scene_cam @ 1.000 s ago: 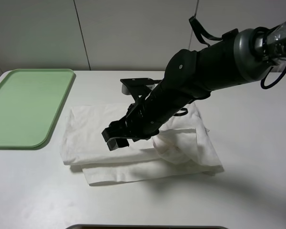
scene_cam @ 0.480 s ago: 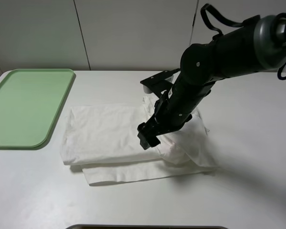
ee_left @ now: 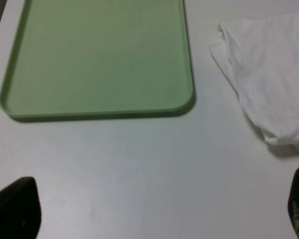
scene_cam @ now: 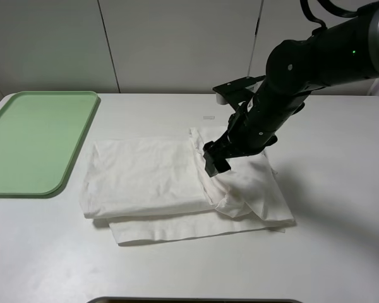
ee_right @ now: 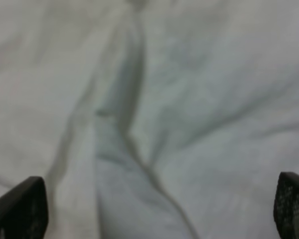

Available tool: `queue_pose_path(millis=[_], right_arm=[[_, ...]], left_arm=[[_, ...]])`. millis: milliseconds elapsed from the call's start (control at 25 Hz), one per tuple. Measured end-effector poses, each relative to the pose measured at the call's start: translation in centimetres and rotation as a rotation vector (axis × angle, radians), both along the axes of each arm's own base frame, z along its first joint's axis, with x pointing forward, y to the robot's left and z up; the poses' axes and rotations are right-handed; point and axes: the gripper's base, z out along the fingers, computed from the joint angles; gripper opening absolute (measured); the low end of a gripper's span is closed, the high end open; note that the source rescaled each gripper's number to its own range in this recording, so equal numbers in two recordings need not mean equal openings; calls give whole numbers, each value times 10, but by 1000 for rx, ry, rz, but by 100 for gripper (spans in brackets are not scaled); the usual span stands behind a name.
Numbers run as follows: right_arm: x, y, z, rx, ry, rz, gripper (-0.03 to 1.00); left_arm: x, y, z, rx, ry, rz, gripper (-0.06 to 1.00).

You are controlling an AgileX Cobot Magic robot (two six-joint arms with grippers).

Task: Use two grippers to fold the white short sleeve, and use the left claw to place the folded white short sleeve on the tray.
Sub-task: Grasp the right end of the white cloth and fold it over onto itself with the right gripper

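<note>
The right gripper [scene_cam: 216, 161] has released and drawn back over the white T-shirt [scene_cam: 145, 177], which looks folded at the centre of the table [scene_cam: 341, 252], beside the green tray [scene_cam: 31, 142]. The left gripper [ee_left: 157, 211], jaws also wide, hangs still off to the side.

Field notes from the high camera. We see a white table [scene_cam: 341, 252] set before pale wall panels. The tray [scene_cam: 35, 142] lies at the far left, its long side running toward the wall.

To its right, near but apart from it, the white short sleeve [scene_cam: 145, 177] lies folded in layers. Its left half is fairly flat. Its right half is rumpled, with a raised ridge near the middle. A lower layer sticks out along the near edge.

The right gripper [scene_cam: 213, 161] reaches in from the upper right on a thick black arm, tip angled down at that ridge. We cannot tell whether it touches the cloth, but its jaws stand open.

A small pale tape strip [scene_cam: 208, 117] sits on the table beyond the shirt.
</note>
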Motion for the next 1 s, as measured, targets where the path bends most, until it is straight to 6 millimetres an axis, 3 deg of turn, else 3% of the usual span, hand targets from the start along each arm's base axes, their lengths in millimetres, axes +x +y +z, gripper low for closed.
queue_pose_path(millis=[240,520,640,1000], right_arm=[[19,-30,-7,17,38,-135,99],[11,-32,-28,69,145,-168,99],[4,-22,-28,74,166,-131,99],[-37,36,-27,108,211,16,99]], left_arm=[[0,0,0,0,0,0,100],[0,0,0,0,0,0,100],[0,0,0,0,0,0,100],[0,0,0,1,0,1,100]])
